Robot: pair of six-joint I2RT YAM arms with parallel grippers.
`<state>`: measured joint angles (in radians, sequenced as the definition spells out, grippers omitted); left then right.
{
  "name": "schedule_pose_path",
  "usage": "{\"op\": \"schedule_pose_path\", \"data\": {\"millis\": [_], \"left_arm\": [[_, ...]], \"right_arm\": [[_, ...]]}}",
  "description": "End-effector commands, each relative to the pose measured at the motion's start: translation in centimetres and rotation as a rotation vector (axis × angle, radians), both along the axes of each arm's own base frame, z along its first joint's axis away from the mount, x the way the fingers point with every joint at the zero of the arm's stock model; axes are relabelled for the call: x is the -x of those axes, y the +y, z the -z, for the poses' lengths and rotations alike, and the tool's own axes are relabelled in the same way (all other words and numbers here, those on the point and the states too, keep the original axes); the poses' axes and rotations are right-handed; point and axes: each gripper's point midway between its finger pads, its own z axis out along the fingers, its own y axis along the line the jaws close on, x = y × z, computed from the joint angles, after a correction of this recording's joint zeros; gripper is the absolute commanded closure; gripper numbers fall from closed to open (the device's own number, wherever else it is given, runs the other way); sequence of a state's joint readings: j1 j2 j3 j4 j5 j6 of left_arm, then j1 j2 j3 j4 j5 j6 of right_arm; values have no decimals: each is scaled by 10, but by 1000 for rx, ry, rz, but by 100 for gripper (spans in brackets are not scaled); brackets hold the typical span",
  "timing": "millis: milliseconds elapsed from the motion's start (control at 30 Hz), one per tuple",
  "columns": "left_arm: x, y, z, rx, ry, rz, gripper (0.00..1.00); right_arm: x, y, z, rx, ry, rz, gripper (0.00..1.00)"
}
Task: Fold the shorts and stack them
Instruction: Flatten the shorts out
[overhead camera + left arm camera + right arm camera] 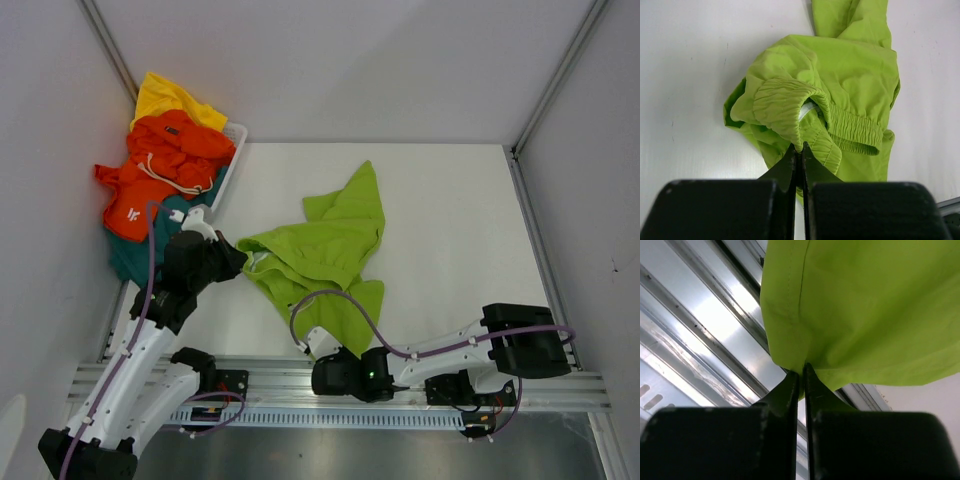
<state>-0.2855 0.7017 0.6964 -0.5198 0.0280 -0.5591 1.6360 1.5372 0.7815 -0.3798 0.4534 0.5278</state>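
Lime green cloth shorts (325, 250): crumpled on the white tabletop (450, 230) between its middle and its near edge. One leg trails toward the far edge and a hem corner reaches the near edge.
Elastic waistband (790, 107): bunched and curled over, on the side facing the left edge.
Left gripper (799, 150): we see its fingers pressed together on a fold of the waistband.
Right gripper (801, 371): pinched closed on the hem corner, above the ribbed aluminium rail (400, 385) along the near edge.
Step in hand: we judge it to be spreading the shorts flat before the first fold.
Doing it well: we would draw the two holds apart evenly and low over the table, so the cloth tautens without slipping out of either pinch. We would also bring the hem back off the rail.
Waiting shorts: orange with a white logo (165, 160), yellow (165, 95) and teal (130, 255), heaped at the far-left corner.
White plastic mesh basket (232, 150): mostly hidden under that heap. How much of the heap lies inside it, we cannot tell.
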Motion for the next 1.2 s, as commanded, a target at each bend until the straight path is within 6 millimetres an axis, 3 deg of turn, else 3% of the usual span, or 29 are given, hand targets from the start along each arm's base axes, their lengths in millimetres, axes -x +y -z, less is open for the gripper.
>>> {"op": "schedule_pose_path", "data": {"millis": [0, 100, 133, 200, 267, 300, 333, 367, 433, 467, 500, 567, 600, 700, 800, 833, 867, 933, 967, 1000, 1033, 1067, 1100, 1133, 1167], "left_arm": [[-6, 1, -20, 11, -43, -23, 100], [-8, 6, -25, 19, -49, -60, 100], [-8, 6, -28, 27, -47, -73, 100], [-11, 8, -48, 47, -66, -96, 100], [-12, 13, -85, 63, -109, -134, 100], [-11, 15, -92, 68, -102, -148, 100], [-13, 18, -116, 101, -123, -186, 100], [-11, 20, -142, 134, -151, -211, 100], [-2, 23, -170, 188, -150, -247, 100], [2, 26, -178, 203, -152, -269, 100], [14, 30, -210, 263, -191, -288, 100], [25, 33, -226, 304, -213, -305, 100], [38, 36, -251, 351, -258, -309, 100], [56, 41, -276, 407, -330, -305, 100], [52, 46, -284, 439, -359, -341, 100], [43, 43, -279, 449, -346, -353, 100], [35, 40, -279, 459, -342, -353, 100], [2, 22, -259, 486, -261, -337, 100], [-15, 13, -254, 503, -242, -326, 100], [-29, 5, -247, 534, -201, -329, 100], [-56, -8, -228, 537, -125, -323, 100], [-72, -12, -233, 567, -137, -322, 100], [-85, -17, -237, 619, -126, -333, 100], [-111, -26, -221, 626, -72, -348, 100], [-122, -30, -246, 673, -106, -336, 100]], "right_arm": [[-6, 1, -3, 12, -33, 34, 100], [-2, 1, -22, 4, -61, 17, 100], [0, 8, -39, -34, -67, 15, 100], [5, 4, -58, -28, -98, -8, 100], [10, 8, -94, -80, -105, -30, 100], [17, 10, -108, -106, -103, -53, 100], [22, 12, -121, -130, -99, -72, 100], [26, 15, -152, -188, -93, -91, 100], [47, 17, -183, -252, -67, -161, 100], [56, 20, -212, -305, -52, -191, 100], [73, 18, -228, -338, -39, -245, 100], [89, 15, -254, -379, -28, -298, 100], [105, 15, -281, -441, -7, -345, 100], [105, 8, -315, -506, -7, -329, 100], [56, -3, -312, -458, -54, -186, 100], [22, -9, -306, -434, -56, -97, 100], [4, -13, -302, -424, -57, -50, 100], [-36, -24, -293, -413, -71, 36, 100], [-72, -35, -289, -410, -68, 146, 100], [-92, -43, -287, -400, -83, 201, 100], [-112, -49, -288, -398, -102, 260, 100], [-153, -72, -287, -374, -146, 383, 100], [-168, -76, -289, -383, -134, 407, 100], [-190, -79, -296, -409, -154, 438, 100], [-231, -100, -305, -400, -198, 523, 100]]}}
